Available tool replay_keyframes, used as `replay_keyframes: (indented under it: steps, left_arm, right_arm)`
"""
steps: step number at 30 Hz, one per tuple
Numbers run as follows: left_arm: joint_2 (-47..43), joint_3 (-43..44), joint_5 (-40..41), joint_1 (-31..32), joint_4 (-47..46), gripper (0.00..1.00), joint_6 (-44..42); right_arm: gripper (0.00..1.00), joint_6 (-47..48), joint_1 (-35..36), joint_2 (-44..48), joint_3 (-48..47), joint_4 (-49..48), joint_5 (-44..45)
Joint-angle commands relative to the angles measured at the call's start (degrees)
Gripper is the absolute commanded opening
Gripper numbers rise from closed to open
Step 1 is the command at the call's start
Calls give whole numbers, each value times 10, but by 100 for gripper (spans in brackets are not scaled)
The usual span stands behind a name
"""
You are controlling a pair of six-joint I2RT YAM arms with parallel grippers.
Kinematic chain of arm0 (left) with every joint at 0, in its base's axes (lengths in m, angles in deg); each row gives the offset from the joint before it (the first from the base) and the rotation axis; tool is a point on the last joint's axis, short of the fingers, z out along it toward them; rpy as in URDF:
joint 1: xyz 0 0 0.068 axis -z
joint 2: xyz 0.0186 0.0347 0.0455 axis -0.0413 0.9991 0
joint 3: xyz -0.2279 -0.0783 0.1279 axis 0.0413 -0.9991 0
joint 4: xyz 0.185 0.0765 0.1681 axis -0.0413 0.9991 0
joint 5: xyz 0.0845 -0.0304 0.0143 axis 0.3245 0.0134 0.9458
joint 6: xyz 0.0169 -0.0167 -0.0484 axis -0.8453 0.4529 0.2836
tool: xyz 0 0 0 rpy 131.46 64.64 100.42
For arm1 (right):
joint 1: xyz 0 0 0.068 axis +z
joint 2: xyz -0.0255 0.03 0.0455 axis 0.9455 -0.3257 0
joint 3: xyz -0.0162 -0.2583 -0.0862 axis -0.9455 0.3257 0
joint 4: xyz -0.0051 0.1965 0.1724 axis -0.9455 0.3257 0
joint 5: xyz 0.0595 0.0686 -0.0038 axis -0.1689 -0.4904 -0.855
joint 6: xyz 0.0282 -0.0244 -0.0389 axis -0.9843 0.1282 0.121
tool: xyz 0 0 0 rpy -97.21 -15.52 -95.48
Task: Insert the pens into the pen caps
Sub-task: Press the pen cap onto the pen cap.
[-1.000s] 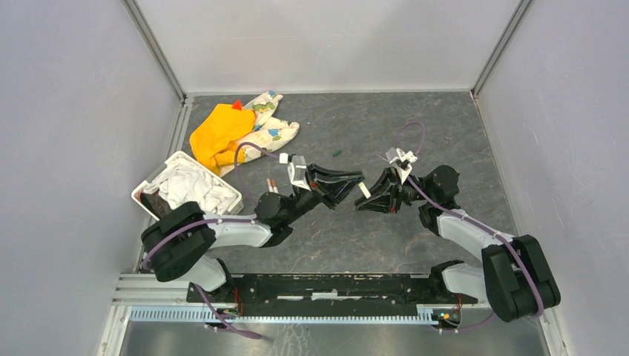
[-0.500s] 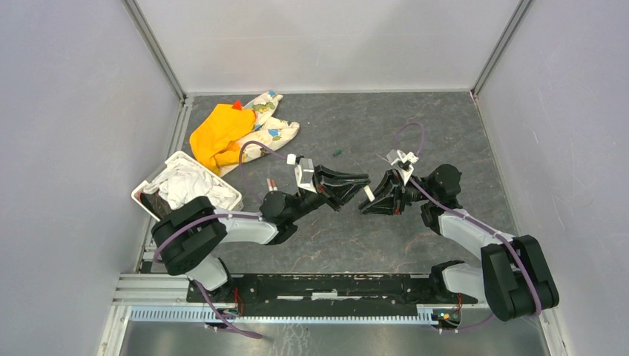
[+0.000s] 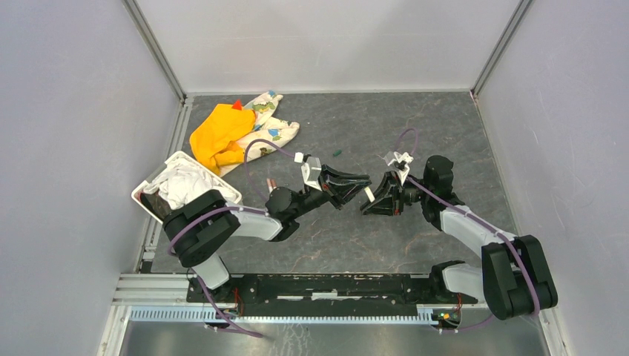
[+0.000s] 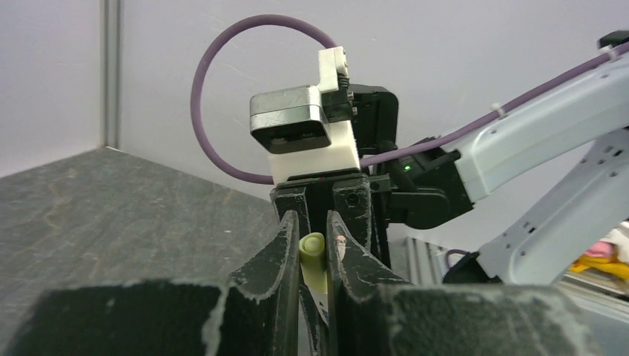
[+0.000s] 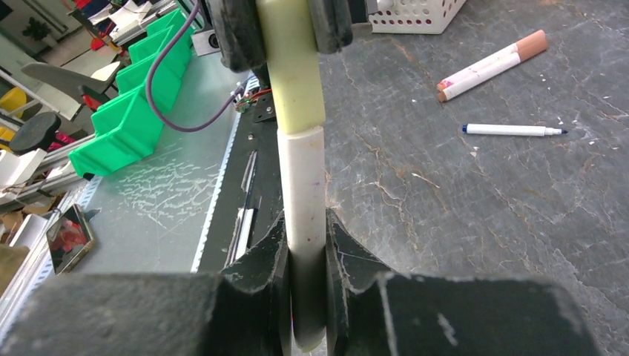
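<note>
Pen [image 5: 303, 170], white, is clamped in the right gripper's [image 5: 305, 219] narrow jaws, its end meeting the cream cap [image 5: 293, 67] pinched by the left gripper [image 4: 312, 230], above the table's [image 3: 415, 126] middle.

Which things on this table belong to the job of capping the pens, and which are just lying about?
Job in hand: white pen, held by the right gripper; cream cap, held by the left gripper; dark green cap; loose thin pen; two brown-capped pens.

Lying about: orange cloth; patterned cloth; white basket.
</note>
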Motion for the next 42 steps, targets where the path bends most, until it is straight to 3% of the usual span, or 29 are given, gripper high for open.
replay_keyframes:
  steps: [1,4,8,12,19,22,27,32,34,35,37,39,40,42]
  left_arm:
    - [58,-35,-204,79,320,2,-71]
    - [46,-38,-217,79,344,2,-88]
    - [87,-39,-293,79,259,2,-31]
    - [113,-59,-280,80,206,2,-23]
    - [56,-34,-211,91,493,2,-205]
    - [59,-41,-253,87,480,2,-195]
    - [92,-38,-294,90,450,2,-156]
    - [65,-44,-211,96,538,2,-201]
    - [45,-58,-213,89,510,2,-181]
    - [38,-66,-237,80,449,2,-152]
    - [40,-85,-287,59,312,2,-43]
    - [50,-88,-309,49,211,2,26]
    - [53,-81,-311,48,199,2,38]
    - [52,-57,-304,48,214,2,43]
  right_arm:
    - [0,12,5,9,-118,-100,161]
    - [0,40,5,10,-115,-106,166]
    - [0,55,6,-4,-106,-147,174]
    - [0,35,6,-15,-108,-192,174]
    - [0,-11,6,-20,-99,-256,161]
    - [0,18,4,-8,-107,-207,170]
    - [0,-5,-1,-5,-116,-211,181]
    - [0,-153,-10,-36,-97,-375,165]
    - [0,-229,-11,-56,-87,-461,154]
    - [0,-246,-10,-63,-83,-493,150]
    - [0,-196,-11,-52,-76,-457,151]
    - [0,-65,-10,-19,-86,-287,162]
    - [0,-20,-7,-5,-92,-221,167]
    - [0,19,-4,12,-95,-175,168]
